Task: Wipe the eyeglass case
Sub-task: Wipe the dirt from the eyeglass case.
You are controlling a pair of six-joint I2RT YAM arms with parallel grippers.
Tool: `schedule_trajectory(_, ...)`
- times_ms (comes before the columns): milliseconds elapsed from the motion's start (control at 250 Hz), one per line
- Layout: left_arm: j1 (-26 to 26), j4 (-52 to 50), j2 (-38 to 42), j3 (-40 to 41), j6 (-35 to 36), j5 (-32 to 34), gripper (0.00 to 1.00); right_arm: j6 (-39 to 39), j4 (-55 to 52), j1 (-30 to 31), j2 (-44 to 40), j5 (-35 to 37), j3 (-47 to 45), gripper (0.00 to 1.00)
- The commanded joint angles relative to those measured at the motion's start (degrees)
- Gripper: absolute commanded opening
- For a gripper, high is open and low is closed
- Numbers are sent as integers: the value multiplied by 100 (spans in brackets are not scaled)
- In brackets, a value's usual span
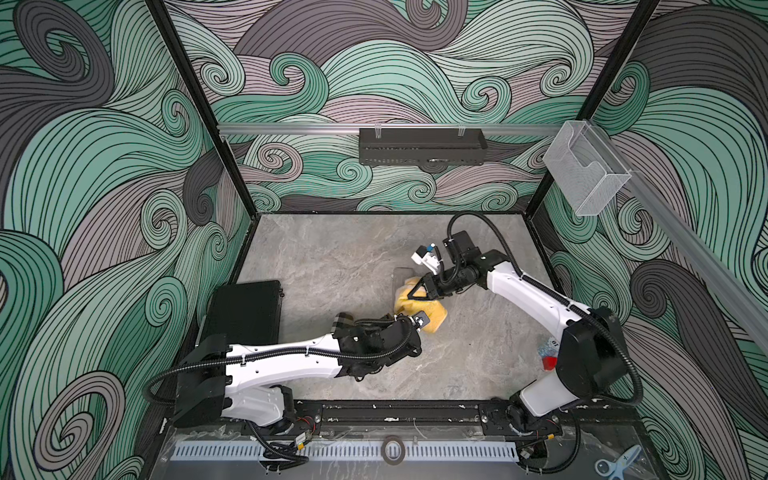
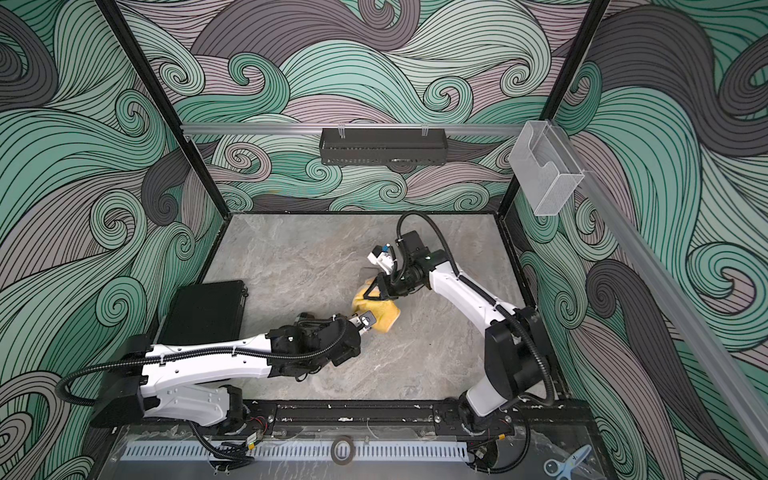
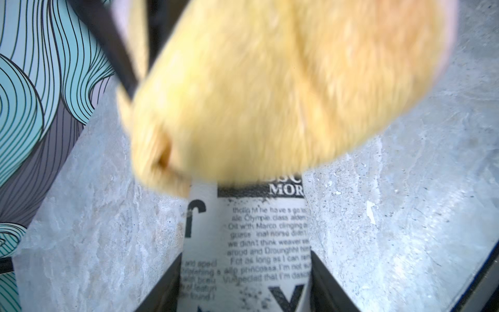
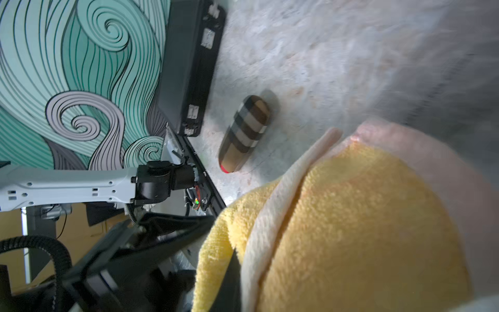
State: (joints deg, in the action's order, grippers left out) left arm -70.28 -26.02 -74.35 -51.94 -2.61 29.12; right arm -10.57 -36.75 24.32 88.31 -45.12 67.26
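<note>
My left gripper [image 1: 419,322] [image 3: 243,286] is shut on one end of the eyeglass case [image 3: 251,237], a white case printed like newspaper. A yellow cloth [image 1: 432,313] [image 2: 386,316] [image 3: 270,94] [image 4: 351,229] is draped over the rest of the case and hides it in both top views. My right gripper [image 1: 415,293] [image 2: 370,293] [image 4: 237,275] comes in from the far right and is shut on a fold of the yellow cloth. The two grippers meet near the middle of the table [image 1: 332,257].
A plaid brown-and-grey oblong case [image 1: 344,321] [image 4: 244,133] lies by my left wrist. A black hard case [image 1: 245,309] [image 4: 189,67] sits at the left wall. A red and blue item [image 1: 547,358] is partly hidden behind my right arm. Scissors [image 1: 619,463] and a tape roll [image 1: 392,449] lie on the front ledge.
</note>
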Motion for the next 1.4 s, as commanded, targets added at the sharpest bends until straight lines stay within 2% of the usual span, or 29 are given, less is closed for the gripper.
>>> schedule_trajectory(0, 446, 440, 472, 10, -633, -669, 45, -300, 14, -444, -455, 263, -329, 0)
schedule_trajectory(140, 1339, 742, 622, 158, -1233, -2431, 45, -611, 250, -801, -1067, 730, -732, 0)
schedule_trajectory(204, 1767, 739, 573, 119, -1626, -3040, 44, -782, 460, -887, -1411, 914, -967, 0)
schedule_trajectory(368, 2907, 1153, 314, 105, -2659, -5254, 44, -1028, 821, -871, -1981, 926, -1353, 0)
schedule_trajectory(511, 3654, 1837, 30, 175, -3651, -6675, 44, -1034, 1036, -774, -2419, 1120, -1655, 0)
schedule_trajectory(595, 3976, 2241, -229, 167, -4273, -7357, 44, -967, 1184, -457, -2604, 1279, -1768, 0)
schedule_trajectory(663, 4137, 2454, -399, 131, -4569, -7683, 44, -662, 1003, 37, -2631, 1733, -1698, 0)
schedule_trajectory(723, 4211, 2183, -504, -9, -4522, -7718, 44, -421, 927, 477, -2625, 2010, -1638, 0)
schedule_trajectory(999, 4289, 2293, -913, -343, -4823, -8758, 44, 120, 1404, 1843, -2312, 2489, -1313, 0)
schedule_trajectory(1139, 4287, 1589, -959, -653, -4412, -8949, 45, 270, 1595, 1922, -1986, 3075, -1227, 0)
schedule_trajectory(1258, 4287, 1360, -936, -710, -4251, -9005, 45, 244, 1250, 1903, -1618, 4740, -918, 0)
schedule_trajectory(1318, 4286, 1328, -928, -703, -4226, -9003, 45, 143, 1136, 1832, -1501, 5341, -807, 0)
schedule_trajectory(1398, 4286, 1313, -924, -686, -4195, -8990, 45, 20, 1077, 1712, -1412, 5355, -729, 0)
